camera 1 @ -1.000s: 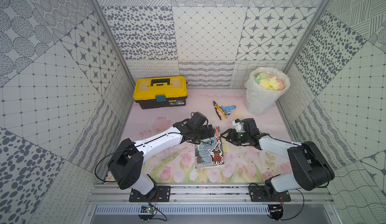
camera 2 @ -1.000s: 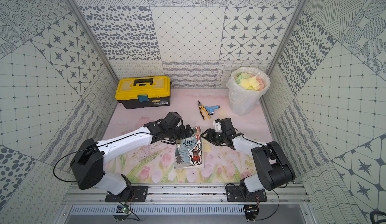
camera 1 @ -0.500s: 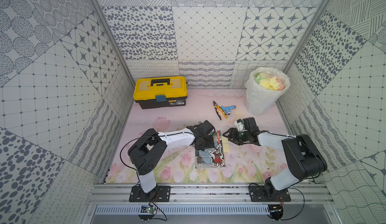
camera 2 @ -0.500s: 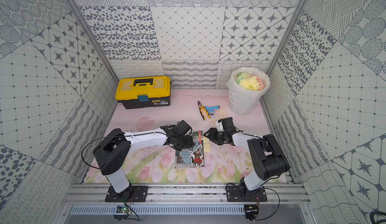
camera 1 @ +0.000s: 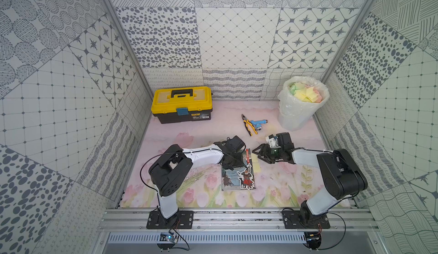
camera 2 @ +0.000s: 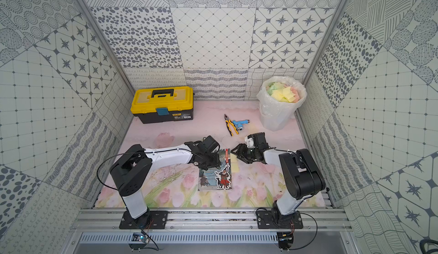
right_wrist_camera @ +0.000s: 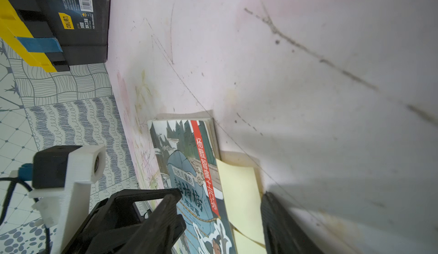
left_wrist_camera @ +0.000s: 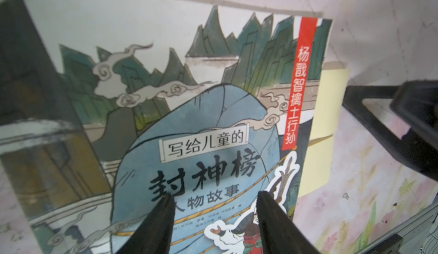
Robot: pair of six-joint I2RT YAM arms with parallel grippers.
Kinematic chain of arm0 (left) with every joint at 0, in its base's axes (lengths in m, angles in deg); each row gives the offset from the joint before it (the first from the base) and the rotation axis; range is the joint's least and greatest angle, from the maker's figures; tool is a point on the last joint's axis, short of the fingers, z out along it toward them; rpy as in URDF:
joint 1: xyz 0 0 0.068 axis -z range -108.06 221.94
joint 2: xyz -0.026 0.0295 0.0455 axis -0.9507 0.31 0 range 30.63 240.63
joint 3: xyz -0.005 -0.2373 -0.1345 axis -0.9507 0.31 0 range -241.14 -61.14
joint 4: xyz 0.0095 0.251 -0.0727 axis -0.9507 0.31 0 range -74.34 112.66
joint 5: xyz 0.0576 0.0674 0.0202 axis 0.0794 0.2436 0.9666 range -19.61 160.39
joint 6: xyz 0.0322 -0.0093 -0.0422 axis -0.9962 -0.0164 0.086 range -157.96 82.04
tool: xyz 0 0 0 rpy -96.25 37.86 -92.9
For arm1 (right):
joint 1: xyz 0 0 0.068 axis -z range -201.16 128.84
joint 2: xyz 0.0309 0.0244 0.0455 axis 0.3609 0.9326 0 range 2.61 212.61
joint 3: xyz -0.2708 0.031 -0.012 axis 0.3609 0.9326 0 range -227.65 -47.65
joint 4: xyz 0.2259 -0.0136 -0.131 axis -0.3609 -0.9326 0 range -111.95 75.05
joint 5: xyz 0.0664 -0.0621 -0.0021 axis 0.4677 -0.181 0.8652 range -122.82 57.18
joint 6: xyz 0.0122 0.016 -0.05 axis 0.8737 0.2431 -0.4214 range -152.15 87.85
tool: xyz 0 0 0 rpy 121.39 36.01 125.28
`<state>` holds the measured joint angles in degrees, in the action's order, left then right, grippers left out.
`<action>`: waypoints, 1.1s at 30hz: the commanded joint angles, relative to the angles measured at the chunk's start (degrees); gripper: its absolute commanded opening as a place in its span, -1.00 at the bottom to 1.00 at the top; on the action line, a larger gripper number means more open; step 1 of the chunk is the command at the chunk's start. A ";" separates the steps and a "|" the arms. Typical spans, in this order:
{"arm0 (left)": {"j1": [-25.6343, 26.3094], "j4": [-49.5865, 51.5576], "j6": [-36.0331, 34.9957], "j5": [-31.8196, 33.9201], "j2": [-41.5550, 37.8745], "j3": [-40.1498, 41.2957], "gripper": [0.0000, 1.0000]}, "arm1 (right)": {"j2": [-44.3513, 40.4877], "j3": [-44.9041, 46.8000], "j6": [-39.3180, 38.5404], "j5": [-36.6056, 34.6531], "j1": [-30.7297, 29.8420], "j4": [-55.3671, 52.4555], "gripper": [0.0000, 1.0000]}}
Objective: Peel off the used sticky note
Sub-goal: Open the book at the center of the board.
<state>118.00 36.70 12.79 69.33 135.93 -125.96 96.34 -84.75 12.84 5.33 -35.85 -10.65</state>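
Sticky note, yellow, juts from under the book's right edge. Your left gripper has dropped onto the cover, jaws narrowed but apart, likely pinning it. Your right gripper's 2 open jaws flank the note, ungripped.

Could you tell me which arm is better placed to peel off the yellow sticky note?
Right, probably. The right gripper is open at the pale yellow paper sticky note, which sticks out of the illustrated paperback book on that side. The left gripper is over the book, apt to steady it.
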 commanded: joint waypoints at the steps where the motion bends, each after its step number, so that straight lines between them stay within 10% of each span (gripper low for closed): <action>1: 0.27 4.10 -0.91 2.81 2.31 0.74 0.18 | 1.53 1.48 2.26 2.27 0.36 2.90 0.20; 33: -0.78 0.35 -0.91 0.91 1.61 2.93 0.16 | 4.01 -2.11 -0.07 2.65 -0.58 -1.70 -0.49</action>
<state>117.63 34.66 12.79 68.92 135.47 -124.71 99.47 -85.49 14.57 8.89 -36.03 -11.68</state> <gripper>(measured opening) 0.583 0.257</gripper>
